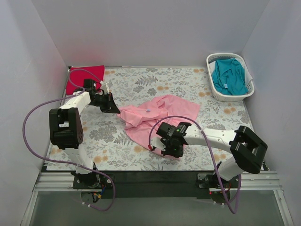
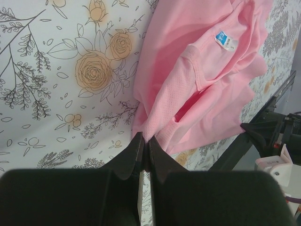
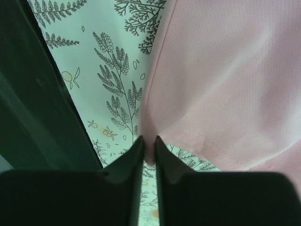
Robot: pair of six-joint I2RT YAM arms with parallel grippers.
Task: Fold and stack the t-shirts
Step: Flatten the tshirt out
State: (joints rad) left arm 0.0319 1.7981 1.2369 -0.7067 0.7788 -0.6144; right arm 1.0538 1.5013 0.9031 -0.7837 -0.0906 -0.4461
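White walls (image 1: 150, 28) box in the bench (image 1: 141, 178), and most of its top is covered by a grey-and-orange floral cloth (image 1: 122, 84). Smack in the middle of that lies the pink t-shirt (image 1: 162, 113), rumpled and unevenly spread. Over in the far right corner sits a white slatted basket (image 1: 225, 97) with the teal t-shirt (image 1: 229, 77) bunched up inside. Far left corner has the red t-shirt (image 1: 94, 73), well apart from the pink one. Now the grip: the left fingers (image 2: 141, 146) are pressed together, pinching the pink shirt's left corner. Same deal for the right fingers (image 3: 141, 150), narrow, with the near hem caught between the tips. Tiny blue neck tag (image 2: 221, 37) shows at the collar.
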